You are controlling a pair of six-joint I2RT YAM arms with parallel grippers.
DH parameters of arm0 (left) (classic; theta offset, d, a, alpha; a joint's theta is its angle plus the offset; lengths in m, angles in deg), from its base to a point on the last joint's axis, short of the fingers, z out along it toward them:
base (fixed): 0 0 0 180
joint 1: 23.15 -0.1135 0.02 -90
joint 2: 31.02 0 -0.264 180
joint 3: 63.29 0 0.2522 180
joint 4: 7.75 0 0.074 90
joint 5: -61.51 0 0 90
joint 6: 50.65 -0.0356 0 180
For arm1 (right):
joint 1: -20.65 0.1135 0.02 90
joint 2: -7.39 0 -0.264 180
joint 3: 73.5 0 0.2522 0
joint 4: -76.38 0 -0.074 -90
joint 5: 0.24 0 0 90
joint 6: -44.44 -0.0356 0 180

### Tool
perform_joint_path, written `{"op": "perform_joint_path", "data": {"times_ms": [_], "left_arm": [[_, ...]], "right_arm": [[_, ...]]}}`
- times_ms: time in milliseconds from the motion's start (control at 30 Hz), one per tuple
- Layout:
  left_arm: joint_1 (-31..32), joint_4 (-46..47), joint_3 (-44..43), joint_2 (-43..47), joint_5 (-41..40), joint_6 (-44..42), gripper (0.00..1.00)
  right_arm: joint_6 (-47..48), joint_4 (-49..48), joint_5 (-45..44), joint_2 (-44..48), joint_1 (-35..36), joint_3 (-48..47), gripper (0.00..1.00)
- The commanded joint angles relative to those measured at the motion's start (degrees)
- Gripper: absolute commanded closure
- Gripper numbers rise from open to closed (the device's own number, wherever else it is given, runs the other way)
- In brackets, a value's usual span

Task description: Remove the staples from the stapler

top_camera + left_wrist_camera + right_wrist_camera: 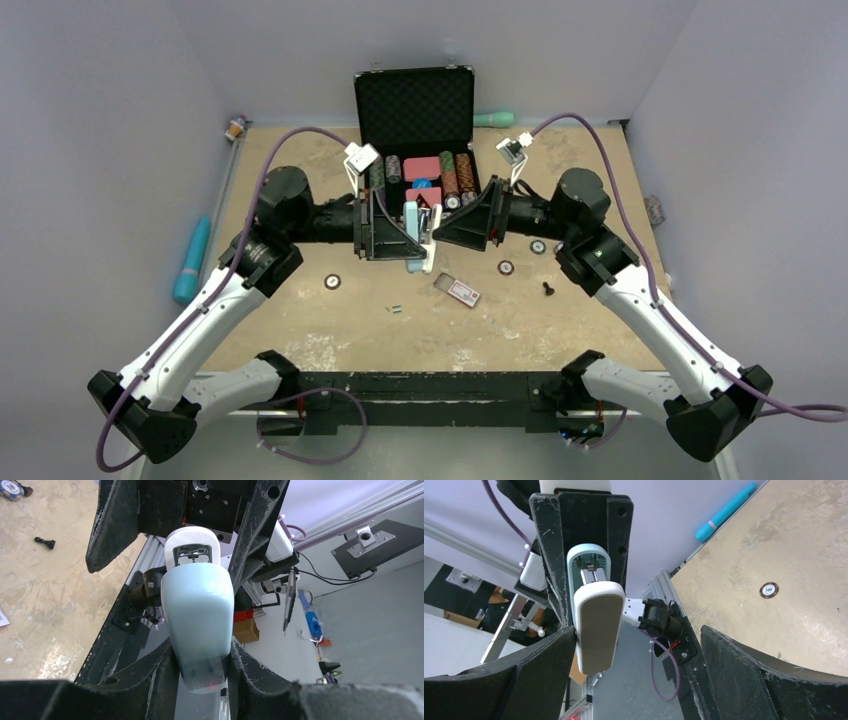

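Note:
My left gripper (398, 240) is shut on the stapler (414, 232), light blue on top with a white base, and holds it above the table in front of the case. In the left wrist view the blue body (197, 615) is pinched between my fingers (150, 680). The white base (596, 625) stands swung away from the blue top. My right gripper (446, 232) is open around the stapler's end, its left finger (536, 667) next to the white base. A tiny grey staple strip (396, 309) lies on the table.
An open black case (415, 105) of poker chips stands behind. A red-and-white box (459, 291), a black pawn (548, 289) and loose chips (332, 281) (506, 267) lie on the table. A blue tube (192, 260) lies at the left edge.

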Motion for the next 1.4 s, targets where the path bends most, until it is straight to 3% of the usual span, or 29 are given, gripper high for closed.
{"op": "perform_joint_path", "data": {"times_ms": [0,433,700,1367], "left_arm": [[-0.4,11.2,-2.8,-0.6,1.5,6.4,1.00],[-0.4,19.1,-4.5,-2.7,2.5,12.2,1.00],[-0.4,19.4,-5.1,-3.5,2.6,12.6,1.00],[-0.1,19.7,-5.3,-3.0,0.9,12.9,1.00]], "right_arm": [[-2.6,-6.2,3.0,0.3,-0.1,-3.2,0.05],[-6.9,-15.8,4.5,0.4,-0.1,-5.0,0.16],[-11.8,-23.3,4.2,0.1,-0.1,-4.1,0.24],[-12.7,-23.6,0.9,-2.4,-0.1,-6.1,0.36]]}}
